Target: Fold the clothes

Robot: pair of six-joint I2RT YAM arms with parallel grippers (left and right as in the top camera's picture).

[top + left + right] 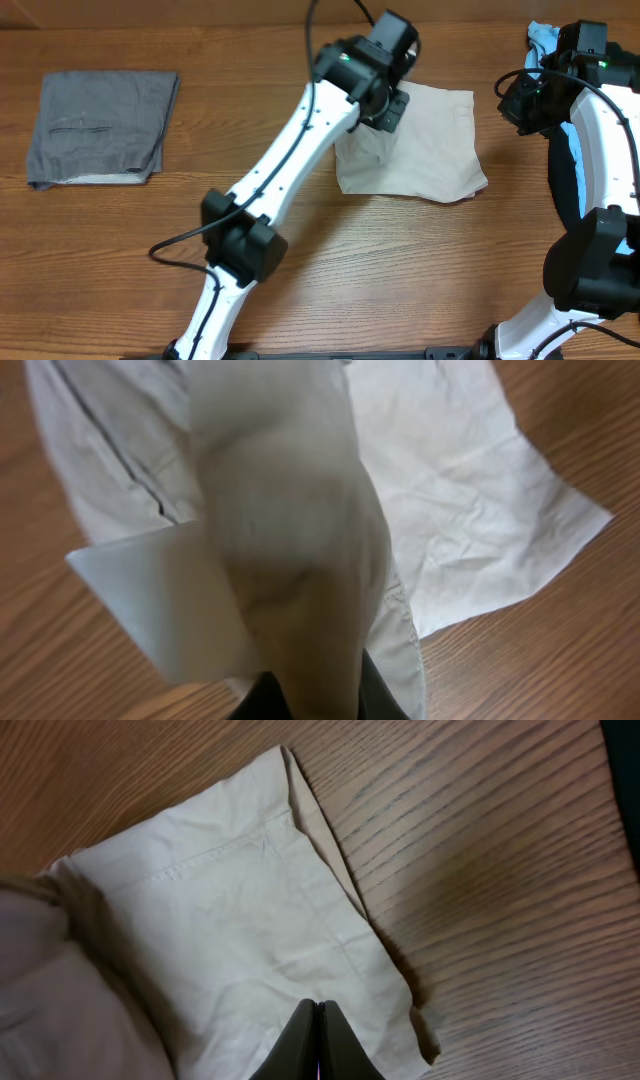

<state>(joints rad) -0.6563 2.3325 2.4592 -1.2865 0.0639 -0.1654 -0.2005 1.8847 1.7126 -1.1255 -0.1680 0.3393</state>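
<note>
**Right of the folded grey garment (100, 125), beige shorts (430, 150) pinched up at one edge**

Well to the right of the grey garment, on the same wooden table (120, 260), the shorts lie partly spread and creased. The left gripper (385, 112) sits over the side of the shorts nearest the grey garment. Its fingers are clamped on a fold of the cloth, which rises off the table in a soft peak. The right gripper (318, 1020) is farther still from the grey garment, by the shorts' far edge, its fingers pressed together with nothing between them
</note>
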